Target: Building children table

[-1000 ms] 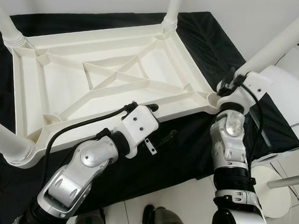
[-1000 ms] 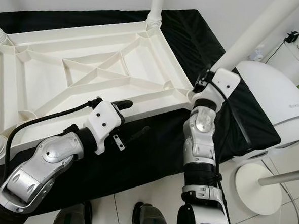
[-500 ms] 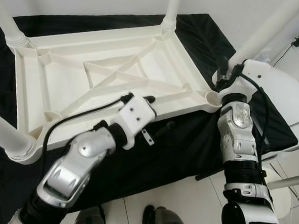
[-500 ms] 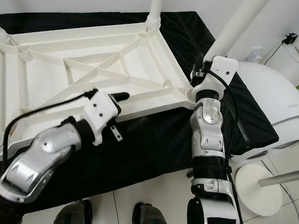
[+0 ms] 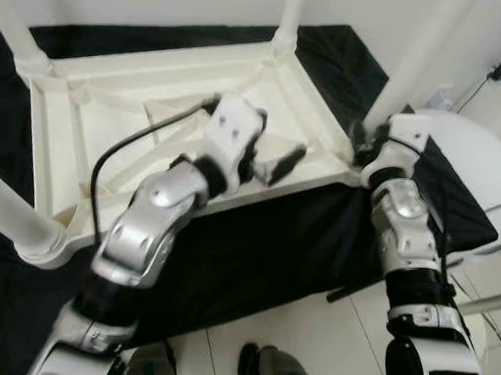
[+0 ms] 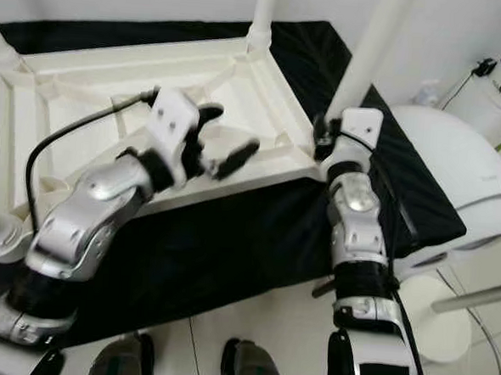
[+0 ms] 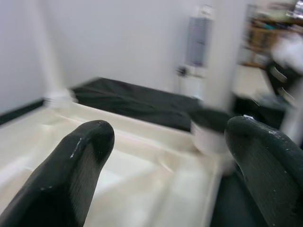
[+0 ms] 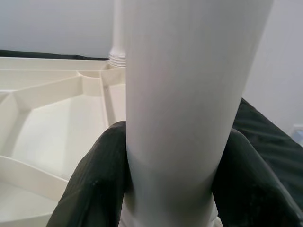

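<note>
A white plastic children's table [image 5: 84, 126] lies upside down on a black cloth [image 5: 255, 256]. Legs stand in its corners: far left [image 5: 14, 24], far right [image 5: 288, 16], near left [image 5: 6, 215], near right [image 5: 420, 58]. My right gripper [image 5: 368, 144] is shut on the near right leg [image 8: 184, 94] just above its socket, one black finger on each side. My left gripper [image 6: 224, 139] hovers open over the table's ribbed underside near the front rim, with nothing between its fingers [image 7: 85, 156].
A white domed appliance [image 5: 481, 176] sits to the right of the cloth, with a round white base on the tiled floor beside it. My feet [image 5: 265, 371] stand at the cloth's near edge. A white wall runs behind the table.
My left arm has risen from the table's near rim and now hangs over the underside. The right gripper keeps its hold on the near right leg, which stands more upright.
</note>
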`<state>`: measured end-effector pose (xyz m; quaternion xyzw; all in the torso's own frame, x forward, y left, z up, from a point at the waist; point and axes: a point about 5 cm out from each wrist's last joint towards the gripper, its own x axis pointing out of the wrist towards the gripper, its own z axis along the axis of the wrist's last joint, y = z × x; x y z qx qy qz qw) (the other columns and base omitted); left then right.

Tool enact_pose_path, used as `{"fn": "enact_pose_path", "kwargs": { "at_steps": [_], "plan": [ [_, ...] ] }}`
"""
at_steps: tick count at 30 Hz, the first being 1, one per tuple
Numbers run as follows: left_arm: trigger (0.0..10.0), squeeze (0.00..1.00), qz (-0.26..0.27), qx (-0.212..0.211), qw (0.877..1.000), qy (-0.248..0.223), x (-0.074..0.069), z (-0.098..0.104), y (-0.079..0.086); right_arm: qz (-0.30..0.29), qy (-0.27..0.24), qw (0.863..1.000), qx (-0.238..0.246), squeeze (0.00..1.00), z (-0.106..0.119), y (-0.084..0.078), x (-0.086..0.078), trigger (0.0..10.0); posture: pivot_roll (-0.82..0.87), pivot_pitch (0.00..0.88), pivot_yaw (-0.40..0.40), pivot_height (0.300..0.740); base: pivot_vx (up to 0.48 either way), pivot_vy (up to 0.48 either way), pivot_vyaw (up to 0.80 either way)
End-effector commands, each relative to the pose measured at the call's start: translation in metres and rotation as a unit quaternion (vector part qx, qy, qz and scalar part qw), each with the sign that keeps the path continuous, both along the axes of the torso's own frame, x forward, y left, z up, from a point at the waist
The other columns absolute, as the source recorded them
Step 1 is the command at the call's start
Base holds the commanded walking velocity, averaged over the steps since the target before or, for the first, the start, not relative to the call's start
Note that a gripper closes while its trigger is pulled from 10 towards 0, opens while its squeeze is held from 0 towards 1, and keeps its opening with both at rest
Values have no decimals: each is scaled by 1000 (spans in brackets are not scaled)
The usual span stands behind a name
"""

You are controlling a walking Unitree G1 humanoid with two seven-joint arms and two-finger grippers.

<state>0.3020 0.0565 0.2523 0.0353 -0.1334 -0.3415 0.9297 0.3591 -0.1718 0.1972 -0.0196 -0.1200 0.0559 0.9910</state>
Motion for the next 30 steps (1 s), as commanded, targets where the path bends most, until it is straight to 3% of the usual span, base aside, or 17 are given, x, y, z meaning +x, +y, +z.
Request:
{"fn": "enact_pose_path", "kwargs": {
  "at_steps": [1, 3, 4, 14, 20, 30],
  "plan": [
    [10000, 0, 28, -12, 999, 23, 7, -3, 3, 9, -11, 1000, 1, 0, 5, 0, 1, 10000, 36, 100, -95, 740, 0, 0, 0],
    [10000, 0, 37, -11, 999, 28, 10, -2, 3, 15, -12, 1000, 1, 0, 5, 2, 2, 10000, 35, 96, -95, 740, 0, 0, 0],
    [10000, 0, 49, -14, 997, 52, 17, -3, 3, 24, -13, 1000, 1, 0, 6, 5, 3, 10000, 30, 90, -95, 740, 0, 0, 0],
    [10000, 0, 83, -28, 993, 83, 28, -8, 8, 27, -18, 999, 11, 0, 6, 8, 3, 10000, 14, 64, -77, 740, 0, 0, 0],
    [10000, 0, 106, -31, 992, 56, 33, 0, 5, 41, -23, 999, 0, 0, 1, 14, 0, 10000, 12, 45, -73, 740, 0, 0, 0],
    [10000, 0, 64, -46, 996, 31, 27, 9, -7, 64, -14, 998, 9, 0, -8, 16, -4, 10000, 12, 19, -64, 740, 0, 0, 0]
  ]
}}
